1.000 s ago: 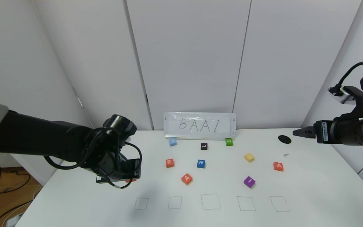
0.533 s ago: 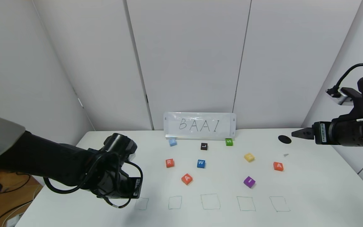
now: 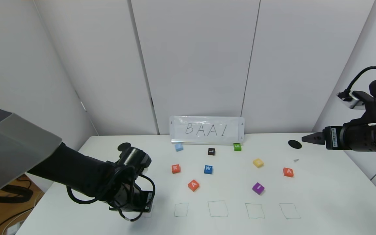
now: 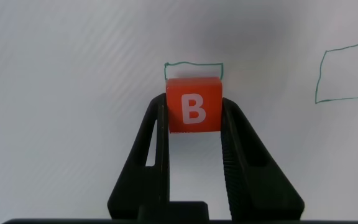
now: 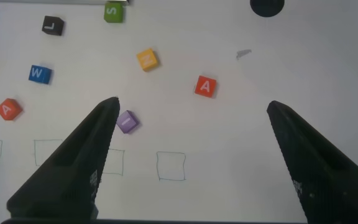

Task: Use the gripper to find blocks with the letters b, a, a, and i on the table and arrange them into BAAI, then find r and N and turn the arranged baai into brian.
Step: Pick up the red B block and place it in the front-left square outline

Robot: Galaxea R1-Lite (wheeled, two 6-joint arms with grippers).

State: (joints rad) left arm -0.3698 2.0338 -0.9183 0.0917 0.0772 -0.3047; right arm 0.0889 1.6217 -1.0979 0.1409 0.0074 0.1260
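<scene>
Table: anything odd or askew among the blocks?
Mostly tidy. Several loose cubes sit rotated, not square to the table: the near A block, the purple I block, the yellow block. A small grey scrap lies by the far A block. The left gripper holds the B block straight.

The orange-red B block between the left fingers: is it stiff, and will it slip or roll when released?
The B block probably is stiff: its edges stay straight while the left gripper clamps it. It seems unlikely to slip, since ribbed fingers press its flat sides. Being a cube, it should rest flat on the table, not roll.
</scene>
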